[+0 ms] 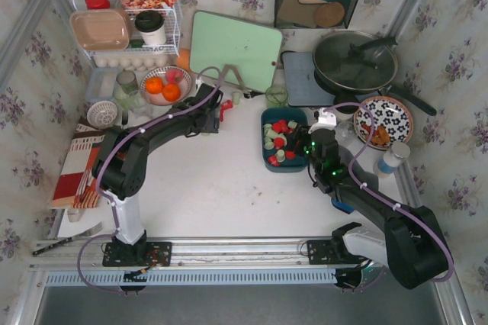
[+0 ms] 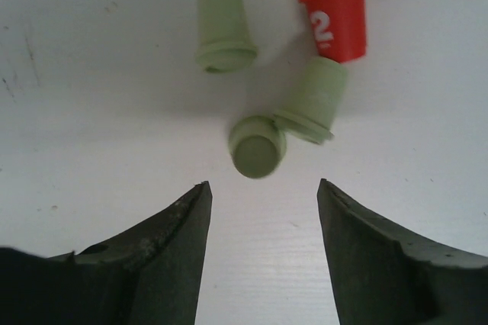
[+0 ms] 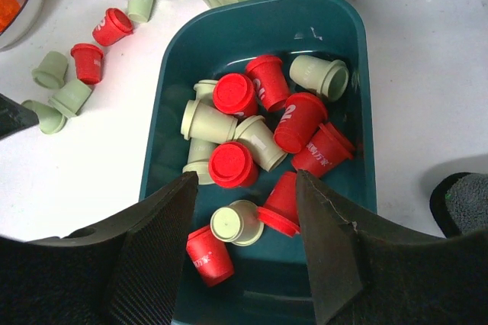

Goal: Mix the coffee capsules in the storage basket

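Observation:
The dark teal storage basket [image 1: 288,168] sits right of centre and holds several red and pale green coffee capsules [image 1: 279,140]. In the right wrist view the basket [image 3: 229,43] shows many red capsules [image 3: 235,94] and pale ones [image 3: 210,121] jumbled together. My right gripper [image 3: 245,184] is open and empty above the basket's near end [image 1: 303,149]. Several loose capsules lie on the table left of the basket [image 3: 88,62]. My left gripper [image 2: 263,195] is open and empty just short of a pale green capsule [image 2: 258,146], with two more green ones and a red one [image 2: 335,16] beyond.
A green glass cup [image 1: 277,96] stands just behind the basket. A bowl of oranges [image 1: 165,85], a green cutting board [image 1: 236,46], a frying pan [image 1: 357,62], a floral plate [image 1: 383,119] and a bottle [image 1: 391,159] surround the work area.

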`<state>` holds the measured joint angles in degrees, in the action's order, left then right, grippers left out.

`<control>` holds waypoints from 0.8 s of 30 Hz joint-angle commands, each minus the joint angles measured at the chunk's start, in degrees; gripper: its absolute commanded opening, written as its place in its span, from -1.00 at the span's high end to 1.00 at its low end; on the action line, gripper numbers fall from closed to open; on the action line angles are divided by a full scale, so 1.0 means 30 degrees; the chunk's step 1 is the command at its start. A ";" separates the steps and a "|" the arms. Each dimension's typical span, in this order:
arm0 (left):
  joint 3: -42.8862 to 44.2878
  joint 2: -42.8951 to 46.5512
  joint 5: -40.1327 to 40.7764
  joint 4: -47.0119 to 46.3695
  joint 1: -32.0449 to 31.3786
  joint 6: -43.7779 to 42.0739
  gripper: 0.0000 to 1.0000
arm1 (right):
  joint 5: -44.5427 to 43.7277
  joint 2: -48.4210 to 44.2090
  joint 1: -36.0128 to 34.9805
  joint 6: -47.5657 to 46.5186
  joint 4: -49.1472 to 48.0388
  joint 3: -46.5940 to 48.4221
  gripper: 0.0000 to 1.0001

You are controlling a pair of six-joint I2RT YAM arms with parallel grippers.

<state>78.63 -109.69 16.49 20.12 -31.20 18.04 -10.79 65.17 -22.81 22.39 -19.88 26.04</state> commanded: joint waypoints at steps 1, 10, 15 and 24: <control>0.0375 -0.0338 -0.0509 -0.0645 0.0677 -0.0173 -0.21 | -0.0041 0.0154 -0.0007 0.0094 -0.0815 0.0167 -0.23; 0.0617 -0.1167 -0.1279 -0.0903 0.1106 -0.0169 0.01 | 0.0042 0.0399 0.0006 0.0050 -0.0873 0.0196 -0.23; 0.0927 -0.1734 -0.1150 -0.0793 0.1327 -0.0172 0.13 | 0.0105 0.0468 -0.0015 0.0063 -0.0875 0.0200 -0.23; 0.1182 -0.1914 -0.1232 -0.0840 0.1435 -0.0169 0.20 | 0.0243 0.0478 -0.0011 0.0057 -0.0873 0.0240 -0.23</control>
<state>81.58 -115.35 13.02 19.20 -26.96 17.82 -10.35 66.67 -22.81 22.37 -20.12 26.24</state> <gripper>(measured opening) 0.400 0.615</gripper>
